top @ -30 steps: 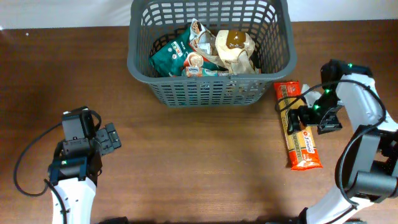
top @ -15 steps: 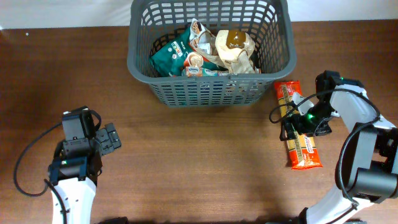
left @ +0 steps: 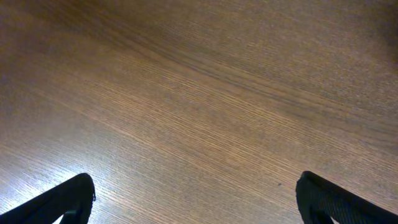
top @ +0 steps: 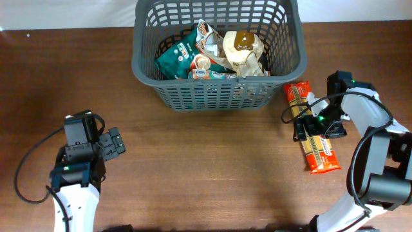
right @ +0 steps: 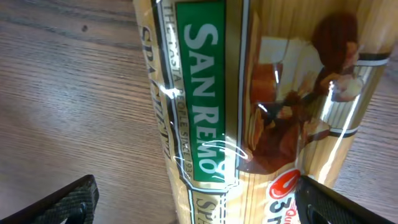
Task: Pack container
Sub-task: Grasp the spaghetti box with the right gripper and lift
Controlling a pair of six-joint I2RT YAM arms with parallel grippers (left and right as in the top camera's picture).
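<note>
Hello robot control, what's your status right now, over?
Both jaws open; left over brown wooden table. Right above long orange plastic spaghetti packet, beside large dark grey slotted plastic basket, already holding food packets. Spaghetti packet seen between the right jaws.

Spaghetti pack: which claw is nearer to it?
Right. The right claw is directly over the pack, jaws open with a finger on either side of it. The left claw is far off across the table.

basket (top: 219, 96) far rim cropped, packet (top: 322, 158) — part-hidden
</note>
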